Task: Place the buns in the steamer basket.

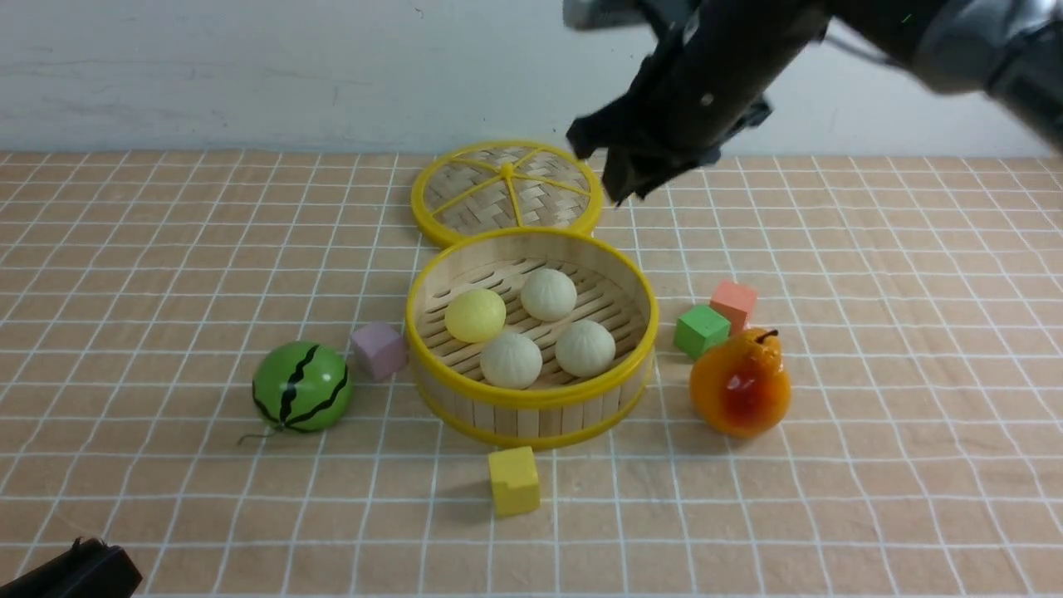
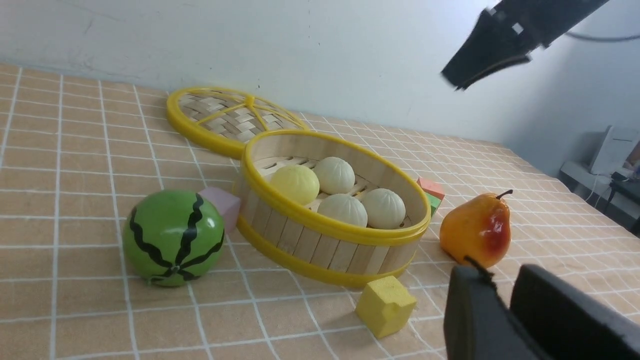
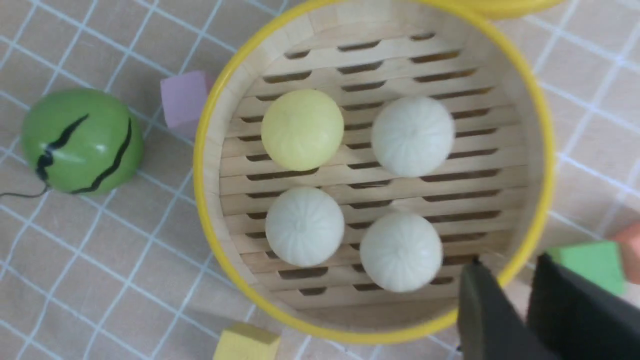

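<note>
Buns (image 1: 511,360) sit inside the steamer basket (image 1: 531,415), with slats showing between them and its yellow edge. The right gripper (image 3: 510,270) is high over the tabletop (image 1: 872,498), tips apart. The left gripper (image 2: 500,275) has its tips apart too.

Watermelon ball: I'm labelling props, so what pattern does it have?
Dark, wavy stripes over green; the watermelon ball shows them best in the left wrist view.
</note>
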